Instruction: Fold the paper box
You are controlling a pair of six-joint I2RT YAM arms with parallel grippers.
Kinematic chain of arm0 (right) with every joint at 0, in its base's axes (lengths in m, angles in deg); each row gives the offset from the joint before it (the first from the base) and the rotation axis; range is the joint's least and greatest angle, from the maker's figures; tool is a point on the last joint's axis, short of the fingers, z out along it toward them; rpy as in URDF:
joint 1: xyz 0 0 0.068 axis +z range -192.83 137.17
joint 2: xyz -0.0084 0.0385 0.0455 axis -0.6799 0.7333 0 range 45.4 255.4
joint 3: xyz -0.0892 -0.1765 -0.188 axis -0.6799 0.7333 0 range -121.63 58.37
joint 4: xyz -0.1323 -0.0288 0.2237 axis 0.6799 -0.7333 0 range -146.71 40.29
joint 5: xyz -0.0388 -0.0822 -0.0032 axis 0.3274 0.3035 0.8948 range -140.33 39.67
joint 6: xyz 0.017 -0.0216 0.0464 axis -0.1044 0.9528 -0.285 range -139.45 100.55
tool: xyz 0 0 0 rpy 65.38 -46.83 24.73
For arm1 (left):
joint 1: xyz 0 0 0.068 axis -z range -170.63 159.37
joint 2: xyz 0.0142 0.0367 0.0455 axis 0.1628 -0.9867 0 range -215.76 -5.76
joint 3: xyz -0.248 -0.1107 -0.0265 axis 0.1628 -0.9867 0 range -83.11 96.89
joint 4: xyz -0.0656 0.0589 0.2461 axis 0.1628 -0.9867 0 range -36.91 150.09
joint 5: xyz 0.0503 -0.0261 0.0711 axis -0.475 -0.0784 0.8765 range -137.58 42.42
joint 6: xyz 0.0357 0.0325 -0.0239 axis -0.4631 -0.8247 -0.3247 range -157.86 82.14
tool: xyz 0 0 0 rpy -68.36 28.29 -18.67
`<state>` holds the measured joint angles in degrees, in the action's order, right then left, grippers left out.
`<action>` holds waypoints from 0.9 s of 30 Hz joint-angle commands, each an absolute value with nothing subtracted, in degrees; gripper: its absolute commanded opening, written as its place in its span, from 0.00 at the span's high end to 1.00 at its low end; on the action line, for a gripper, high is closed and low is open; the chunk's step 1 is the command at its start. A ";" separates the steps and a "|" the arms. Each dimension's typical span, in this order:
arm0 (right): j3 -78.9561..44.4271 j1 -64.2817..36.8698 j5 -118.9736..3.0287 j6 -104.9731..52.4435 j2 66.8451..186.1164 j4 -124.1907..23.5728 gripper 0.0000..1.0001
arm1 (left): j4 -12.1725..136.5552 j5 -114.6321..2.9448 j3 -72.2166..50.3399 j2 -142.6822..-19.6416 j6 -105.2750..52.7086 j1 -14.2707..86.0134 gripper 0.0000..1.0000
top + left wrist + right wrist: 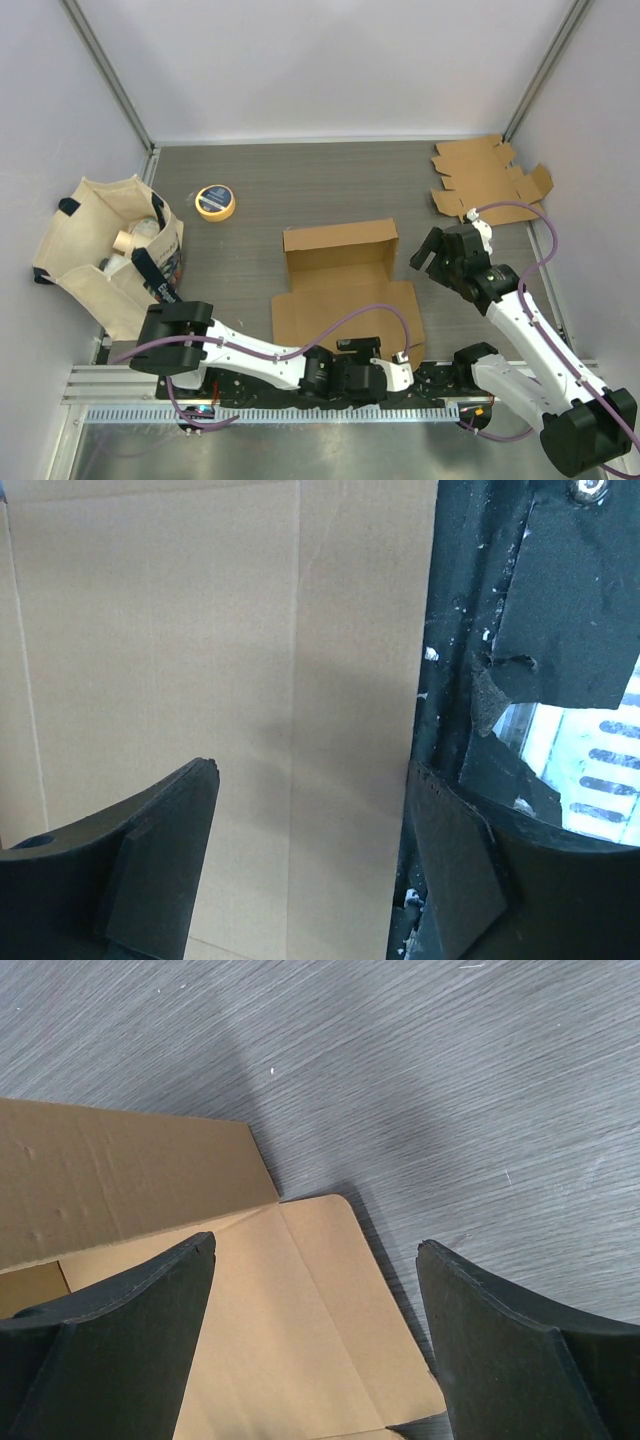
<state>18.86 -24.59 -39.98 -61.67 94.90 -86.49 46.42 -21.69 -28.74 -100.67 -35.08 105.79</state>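
At the near edge of the table (pixel 300 185), the left gripper (pixel 310 865) is hard to pick out from above, though one dark finger stands out against the box's brown front flap. Its wrist view shows the fingers (pixel 160 865) spread apart over the front flap of the paper box (pixel 345 285), grasping nothing; whether the right-hand pad touches the flap's edge cannot be told. Both finger bases are cut off by the frame. The box sits mid-table, back wall raised, front flap lying flat toward the arms, its near edge partly covered by the left arm and a purple cable (pixel 330 330). The right gripper (pixel 315 1345) hangs with jaws released over the box's right rear corner, holding nothing. The table is grey and wood-grained, enclosed by pale walls with metal corner posts. A flat cardboard blank (pixel 490 178) lies at far right, a yellow tape roll (pixel 215 202) at far left, and beside it a canvas tote bag (pixel 100 255) whose contents are indistinct.
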 commanded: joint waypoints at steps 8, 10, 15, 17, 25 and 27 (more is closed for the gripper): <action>19.96 -24.82 -41.19 -62.25 94.36 -85.13 0.13 | 48.40 -19.11 -26.86 -101.72 -32.67 107.81 0.21; 20.05 -24.90 -41.45 -62.52 94.01 -85.13 0.13 | 47.27 -15.79 -25.46 -103.13 -33.29 108.16 0.24; 19.96 -24.90 -41.02 -63.04 92.60 -85.40 0.13 | 47.43 -11.03 -24.57 -106.03 -35.66 108.51 0.40; 19.70 -24.90 -40.40 -63.22 92.16 -85.84 0.13 | 47.34 -8.31 -24.48 -106.65 -36.28 108.60 0.47; 16.80 -24.90 -36.80 -62.70 90.41 -87.85 0.14 | 47.43 -9.08 -23.87 -108.24 -37.60 108.51 0.79; 15.84 -24.90 -35.31 -62.43 89.52 -88.21 0.14 | 47.78 -8.74 -23.78 -107.97 -37.60 108.25 0.87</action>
